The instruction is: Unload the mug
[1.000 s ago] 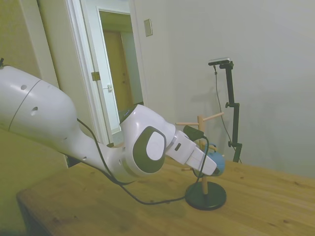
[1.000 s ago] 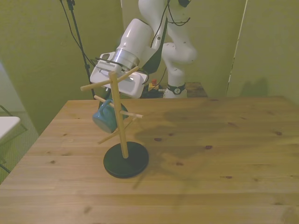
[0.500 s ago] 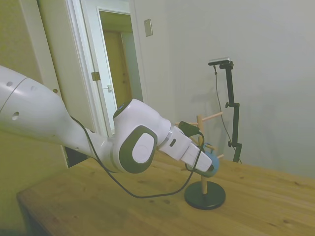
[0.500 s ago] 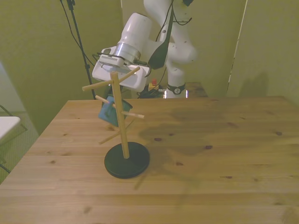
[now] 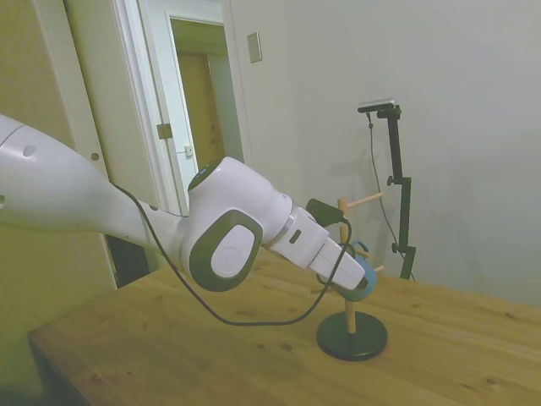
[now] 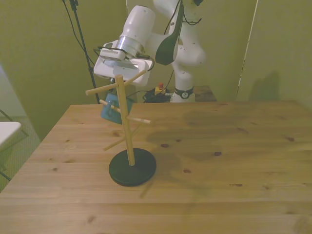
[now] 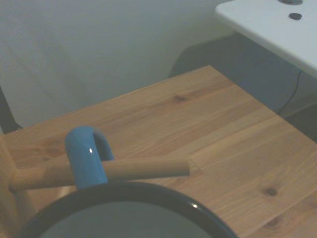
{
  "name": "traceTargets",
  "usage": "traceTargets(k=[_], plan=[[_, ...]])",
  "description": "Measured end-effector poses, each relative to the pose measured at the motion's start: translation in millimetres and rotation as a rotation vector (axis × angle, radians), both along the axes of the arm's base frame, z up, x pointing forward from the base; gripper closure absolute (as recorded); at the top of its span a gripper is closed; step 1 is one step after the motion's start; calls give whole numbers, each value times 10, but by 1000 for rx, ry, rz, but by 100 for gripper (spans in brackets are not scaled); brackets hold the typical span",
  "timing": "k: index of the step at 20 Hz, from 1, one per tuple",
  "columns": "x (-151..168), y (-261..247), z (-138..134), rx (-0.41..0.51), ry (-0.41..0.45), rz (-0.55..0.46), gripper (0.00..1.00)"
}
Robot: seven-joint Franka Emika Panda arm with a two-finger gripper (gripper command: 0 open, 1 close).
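My gripper (image 6: pixel 118 100) grasps the mug (image 6: pixel 113 108) beside the wooden mug tree (image 6: pixel 127 127) | mug's blue handle (image 7: pixel 87 156) still looped over a peg (image 7: pixel 104 171), above the table (image 6: pixel 219 170) | no writing legible | mug's inside partly visible

No writing, label, brand, number or sign can be read in any of the three views.
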State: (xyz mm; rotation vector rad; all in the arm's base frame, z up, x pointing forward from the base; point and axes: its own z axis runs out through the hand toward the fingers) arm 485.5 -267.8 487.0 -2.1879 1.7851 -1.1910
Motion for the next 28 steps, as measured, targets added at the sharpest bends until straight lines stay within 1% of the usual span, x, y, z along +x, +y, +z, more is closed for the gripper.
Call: traceTargets(k=[8, 11, 15, 18, 22, 25, 28], plan=[[-339, -341, 64, 5, 1, -59, 100], [-480, -523, 68, 21, -3, -83, 100], [-733, -614, 53, 54, 21, -74, 100], [-905, -466, 62, 78, 49, -15, 100], [-999, -39, 111, 107, 90, 93, 100], [-939, 364, 126, 129, 127, 185, 100], [-729, 829, 74, 145, 185, 285, 100]])
